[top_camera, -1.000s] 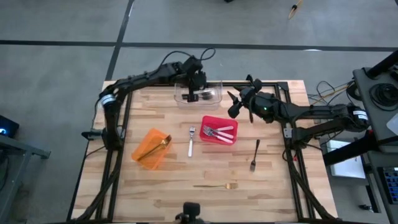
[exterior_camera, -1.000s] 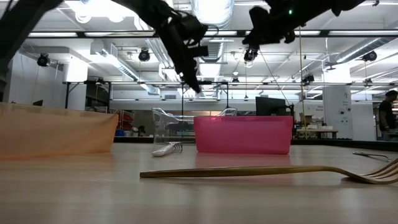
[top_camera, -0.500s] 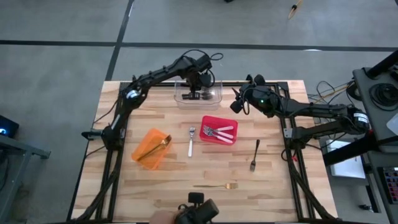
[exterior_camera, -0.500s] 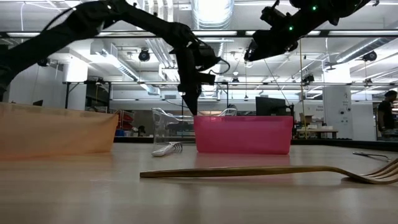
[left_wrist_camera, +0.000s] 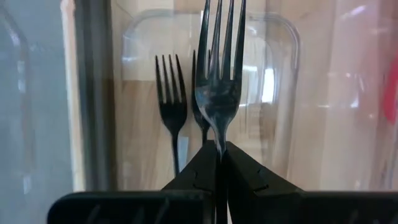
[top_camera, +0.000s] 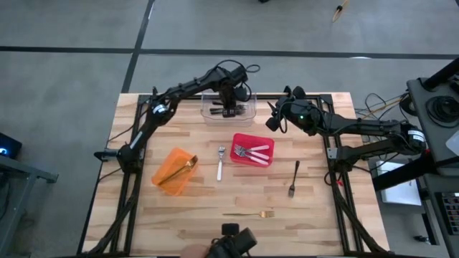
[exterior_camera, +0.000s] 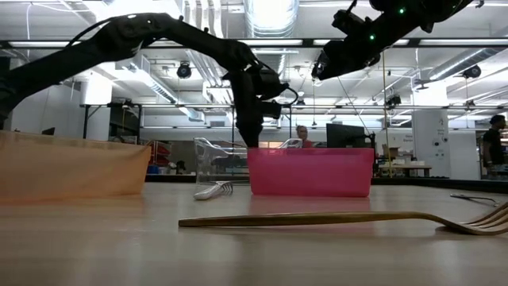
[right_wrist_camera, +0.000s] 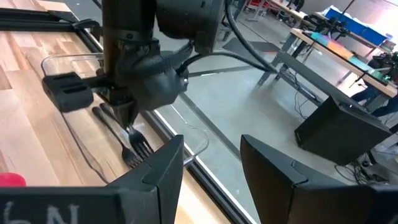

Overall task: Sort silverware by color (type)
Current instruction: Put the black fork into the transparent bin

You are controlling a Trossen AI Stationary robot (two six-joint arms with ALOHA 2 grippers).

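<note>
My left gripper [top_camera: 229,100] hangs over the clear bin [top_camera: 229,110] at the table's far edge, fingers pointing down, shut on a black fork [left_wrist_camera: 219,93]. Two more black forks [left_wrist_camera: 171,99] lie on the bin's floor beneath it. My right gripper [top_camera: 275,120] is open and raised beside the bin on its right, holding nothing. The red bin [top_camera: 252,151] holds silver forks, and the orange bin [top_camera: 174,170] holds a gold one. Lying flat on the table are a silver fork [top_camera: 220,163], a black fork [top_camera: 294,179] and a gold fork [top_camera: 249,213]. My left gripper pinches the black fork's handle just behind the neck [left_wrist_camera: 219,142] between its two fingers, coming from above. The fork lies level across the fingers, tines [right_wrist_camera: 140,149] pointing to the table's right over the clear bin.
The three bins stand in the table's far and middle part; the near half is bare wood apart from the gold fork [exterior_camera: 333,218]. My two arms are close together at the far edge. People [exterior_camera: 302,135] stand in the room beyond the table.
My left gripper has come down toward the clear bin with the black fork still shut in its fingers, shifting slightly toward the table's right. My right arm has drawn a little down and back and then kept still.
</note>
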